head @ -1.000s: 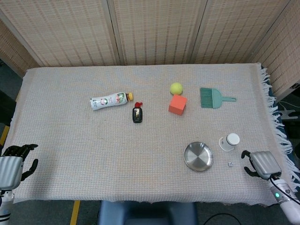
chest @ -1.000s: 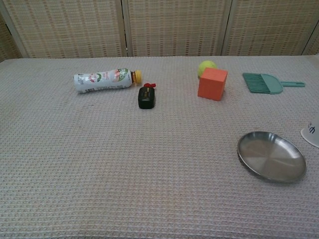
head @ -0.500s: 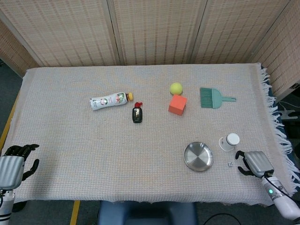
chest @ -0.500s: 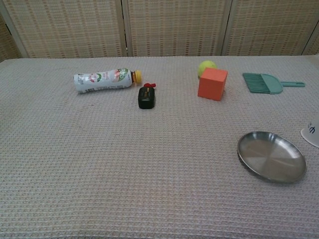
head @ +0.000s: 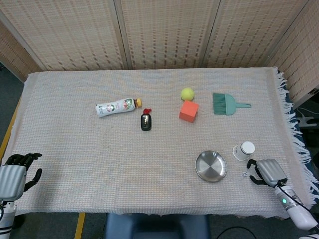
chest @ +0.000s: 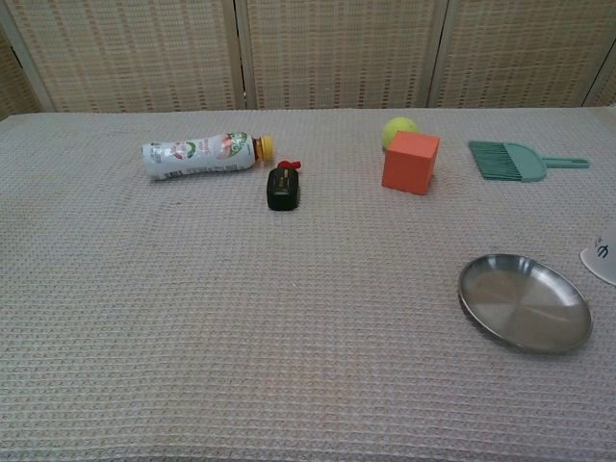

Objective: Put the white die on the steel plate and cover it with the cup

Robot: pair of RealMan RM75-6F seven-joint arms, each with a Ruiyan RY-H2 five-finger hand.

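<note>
The small white die (head: 244, 174) lies on the cloth just right of the steel plate (head: 211, 166) (chest: 525, 302). A white cup (head: 243, 151) (chest: 603, 258) stands upside down right of the plate, cut off by the chest view's edge. My right hand (head: 264, 172) hovers just right of the die, fingers curled toward it, holding nothing. My left hand (head: 14, 174) hangs at the table's front left corner, fingers apart and empty. Neither hand shows in the chest view.
A plastic bottle (head: 116, 106), a small dark bottle (head: 145, 121), a yellow ball (head: 187, 93), an orange cube (head: 189, 111) and a green brush (head: 227, 104) lie across the far half. The fringed cloth edge (head: 294, 134) runs down the right.
My right hand has slid left toward the die, closing the gap. The left hand and all objects stayed put.
</note>
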